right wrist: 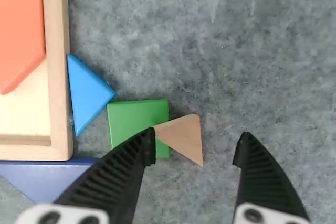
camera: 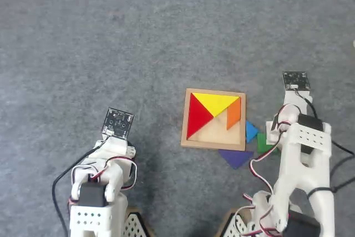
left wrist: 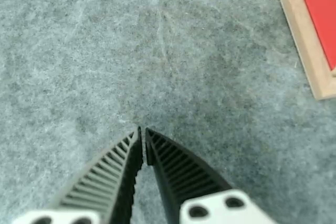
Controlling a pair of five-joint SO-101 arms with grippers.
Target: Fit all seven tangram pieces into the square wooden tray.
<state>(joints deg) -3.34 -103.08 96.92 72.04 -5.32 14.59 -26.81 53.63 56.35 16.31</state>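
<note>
Over bare grey felt table (left wrist: 105,51), left gripper (left wrist: 143,130) pinched shut on nothing, a corner of the square wooden tray (left wrist: 305,35) off to one side of it. Inside that tray, beyond the wide-open, empty right gripper (right wrist: 197,142): large red wooden triangle (camera: 198,117), large yellow wooden triangle (camera: 216,102), orange wooden parallelogram (camera: 234,116). Nearer, outside the tray wall: dark blue wooden triangle (right wrist: 37,179) behind one finger, green wooden square (right wrist: 134,121) partly under that fingertip, small light blue wooden triangle (right wrist: 84,93) against the wall, small plain wooden triangle (right wrist: 184,136) between the fingers, touching the green square.
</note>
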